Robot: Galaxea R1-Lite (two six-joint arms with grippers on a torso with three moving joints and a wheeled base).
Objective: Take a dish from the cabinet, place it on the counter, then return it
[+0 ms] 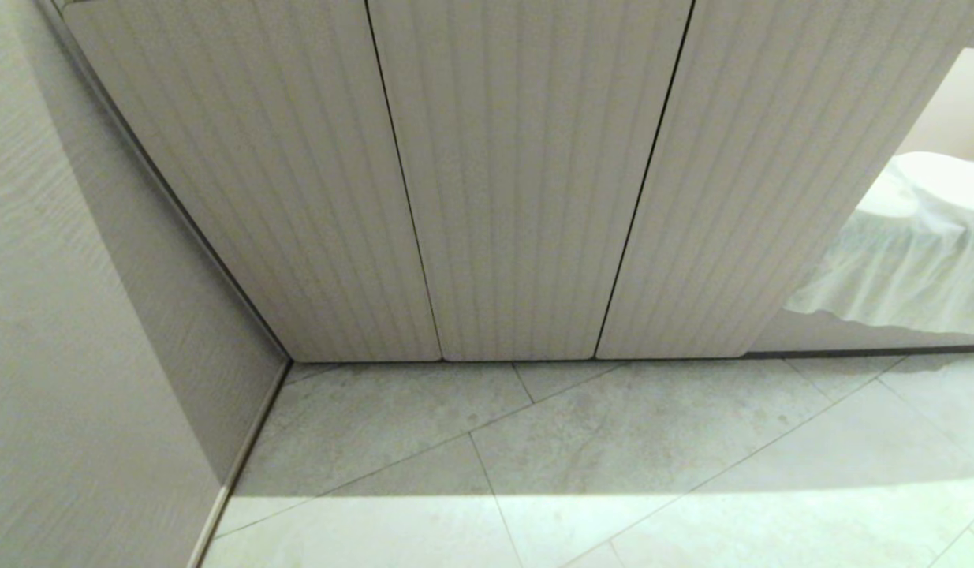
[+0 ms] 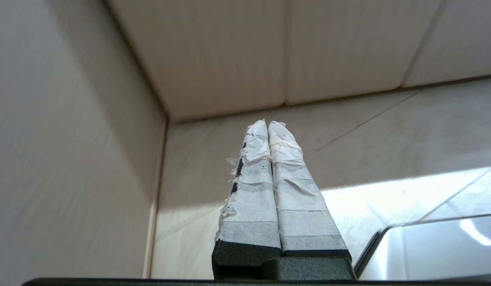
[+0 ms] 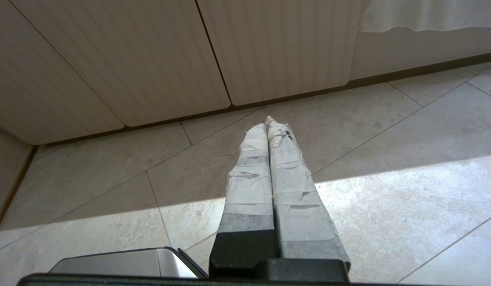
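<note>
Beige fluted cabinet [image 1: 526, 181] doors closed; both pincers empty.

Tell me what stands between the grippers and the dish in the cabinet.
The cabinet's fluted doors, all closed in the head view, so the dish cannot be seen. The left gripper and right gripper are both shut and empty, poised above the tiled floor before those doors.

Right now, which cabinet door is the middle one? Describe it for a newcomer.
Start at the plain side wall on the left. Along the cabinet stand three shut fluted doors; the middle door is the second. Only it has a dark seam on both sides.
</note>
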